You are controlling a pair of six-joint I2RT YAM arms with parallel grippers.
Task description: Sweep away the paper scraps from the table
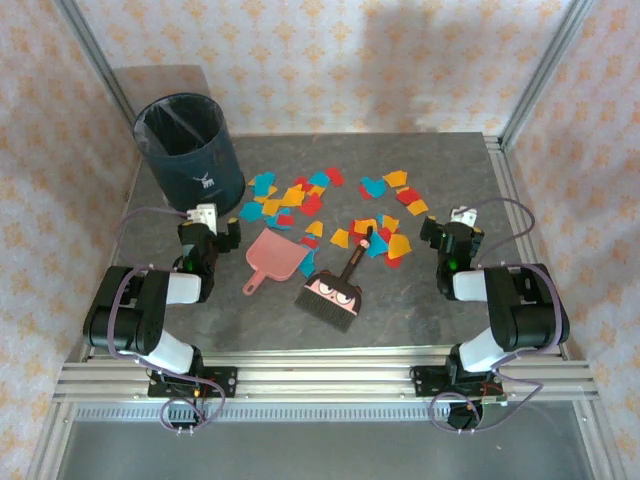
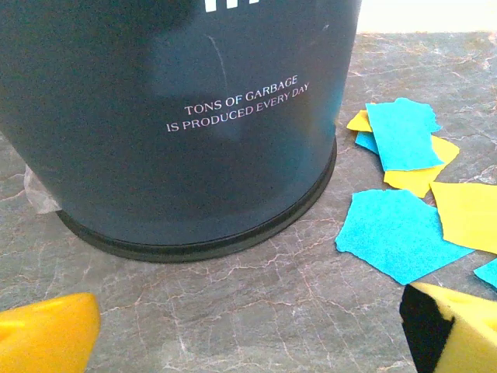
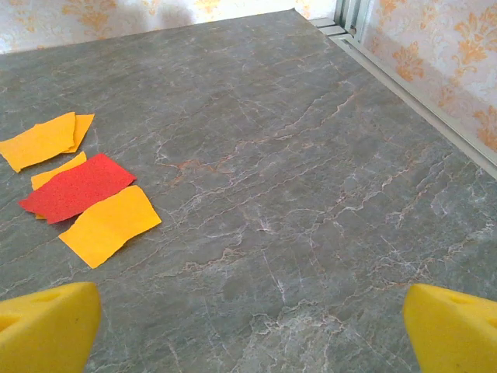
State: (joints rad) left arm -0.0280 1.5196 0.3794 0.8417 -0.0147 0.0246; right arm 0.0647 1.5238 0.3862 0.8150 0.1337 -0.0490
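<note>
Red, yellow-orange and teal paper scraps (image 1: 300,195) lie spread over the middle and back of the grey stone-patterned table (image 1: 420,320), with a second cluster (image 1: 385,235) to the right. My left gripper (image 1: 210,228) sits low at the left, open and empty, facing the bin. In the left wrist view its yellow fingers (image 2: 46,330) frame bare table, and teal and yellow scraps (image 2: 392,233) lie ahead on the right. My right gripper (image 1: 453,232) is open and empty at the right. In the right wrist view, red and orange scraps (image 3: 78,190) lie to its left.
A dark blue bin (image 1: 190,150) stands at the back left, close in front of the left gripper (image 2: 252,334). A pink dustpan (image 1: 275,255) and a hand brush (image 1: 335,290) lie between the arms. Aluminium rails (image 3: 419,101) edge the table on the right.
</note>
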